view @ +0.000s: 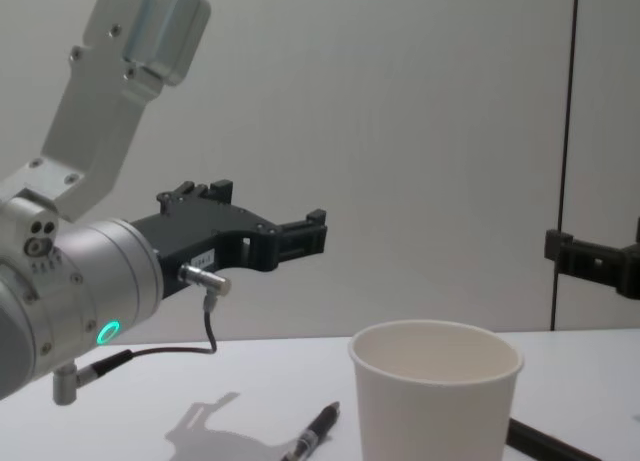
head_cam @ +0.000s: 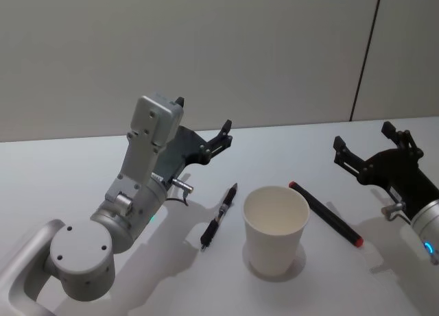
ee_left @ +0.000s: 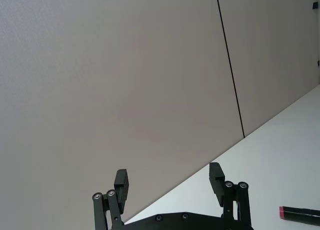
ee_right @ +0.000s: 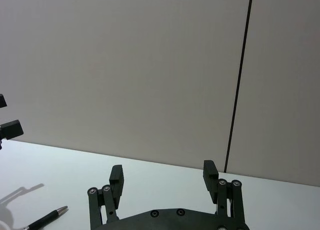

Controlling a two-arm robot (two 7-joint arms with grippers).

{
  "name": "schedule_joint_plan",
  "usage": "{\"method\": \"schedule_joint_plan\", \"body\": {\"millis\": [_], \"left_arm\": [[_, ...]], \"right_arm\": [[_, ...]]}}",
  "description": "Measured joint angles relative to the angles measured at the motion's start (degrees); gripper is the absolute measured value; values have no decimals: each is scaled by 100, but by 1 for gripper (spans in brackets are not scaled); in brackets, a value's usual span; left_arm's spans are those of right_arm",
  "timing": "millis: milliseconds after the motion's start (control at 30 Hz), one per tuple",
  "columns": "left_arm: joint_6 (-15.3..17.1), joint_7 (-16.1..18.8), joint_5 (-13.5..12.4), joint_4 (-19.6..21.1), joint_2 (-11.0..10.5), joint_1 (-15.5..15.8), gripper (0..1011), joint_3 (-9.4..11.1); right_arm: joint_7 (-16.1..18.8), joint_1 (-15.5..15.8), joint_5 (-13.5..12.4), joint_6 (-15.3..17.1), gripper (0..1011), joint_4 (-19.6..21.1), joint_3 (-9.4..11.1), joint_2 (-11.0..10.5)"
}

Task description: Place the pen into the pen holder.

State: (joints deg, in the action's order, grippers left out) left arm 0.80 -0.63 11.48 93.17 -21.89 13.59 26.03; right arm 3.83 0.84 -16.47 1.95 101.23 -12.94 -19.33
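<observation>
The pen (head_cam: 219, 216) lies flat on the worktop (head_cam: 75, 172) at the cup's (head_cam: 273, 251) 9 o'clock, just beside it but not touching, along the 1-to-7 o'clock line. A red-ended marker (head_cam: 326, 213) lies at the cup's 3 o'clock.

The left gripper (head_cam: 204, 115) hangs above the worktop at 11 o'clock from the pen, its jaws spread wide and empty. The right gripper (head_cam: 363, 134) sits at the cup's 2 o'clock, jaws likewise released.

The pen looks light, stiff and slim. Its smooth round barrel is likely to roll or slip, so I would pinch it across the barrel near the middle. The paper cup is light too and may tip if the pen knocks its rim.
</observation>
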Motion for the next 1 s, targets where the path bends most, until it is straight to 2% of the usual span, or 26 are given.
{"method": "schedule_joint_plan", "body": {"millis": [1000], "left_arm": [[0,0,0,0,0,0,1004,0]], "right_arm": [[0,0,0,0,1001,0,0,0]]}}
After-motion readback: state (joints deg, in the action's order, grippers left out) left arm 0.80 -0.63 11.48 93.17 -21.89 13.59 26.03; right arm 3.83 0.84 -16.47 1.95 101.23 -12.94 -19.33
